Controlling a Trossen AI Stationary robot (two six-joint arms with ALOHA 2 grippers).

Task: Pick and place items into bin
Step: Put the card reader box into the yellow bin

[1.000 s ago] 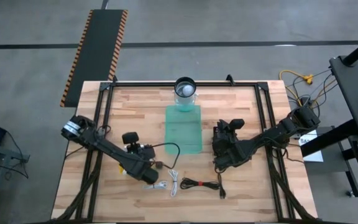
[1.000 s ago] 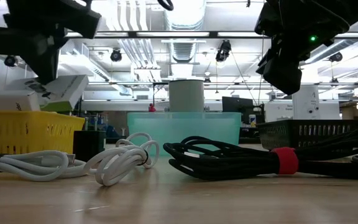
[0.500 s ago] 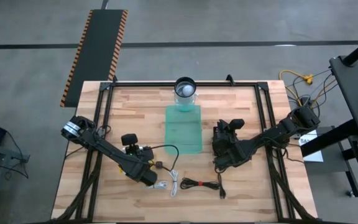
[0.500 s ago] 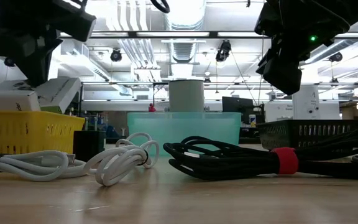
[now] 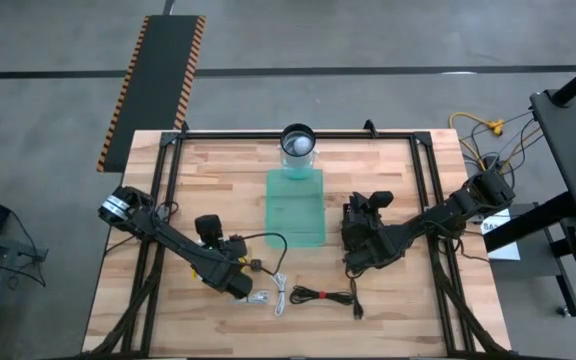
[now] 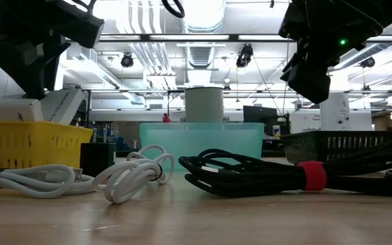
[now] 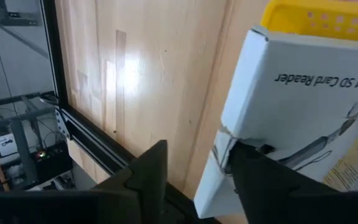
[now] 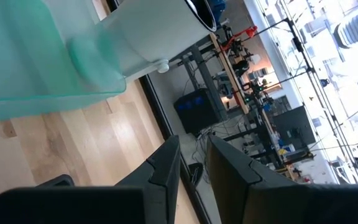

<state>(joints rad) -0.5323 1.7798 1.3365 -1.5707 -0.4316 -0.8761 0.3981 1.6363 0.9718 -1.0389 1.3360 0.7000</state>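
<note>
My left gripper (image 5: 234, 286) hangs over the near left of the table, partly open around a white box (image 7: 303, 106) printed "SD Card Reader". In the low view the box (image 6: 63, 105) shows just above a yellow basket (image 6: 26, 143). Two coiled white cables (image 5: 259, 297) (image 5: 280, 292) and a bundled black cable (image 5: 323, 296) lie on the table near the front edge. The teal bin (image 5: 296, 205) stands mid-table. My right gripper (image 5: 355, 197) is shut and empty above the table, right of the bin. My left gripper has the white box's lower corner (image 7: 219, 158) between its two fingers. One finger (image 7: 260, 180) covers the box's lower edge and hides the place of contact. The box stands tilted, clear of the table, next to the yellow basket (image 7: 328, 18).
A white cylinder (image 5: 298, 143) stands at the bin's far end. A small dark block (image 6: 97, 158) sits behind the white cables. Another white box (image 6: 5, 109) shows above the basket. Black frame rails run along the table's left and right sides.
My left gripper has hardly moved over the table, but its fingers have opened. The white box has turned slightly in the low view. The cables have stayed where they were.
</note>
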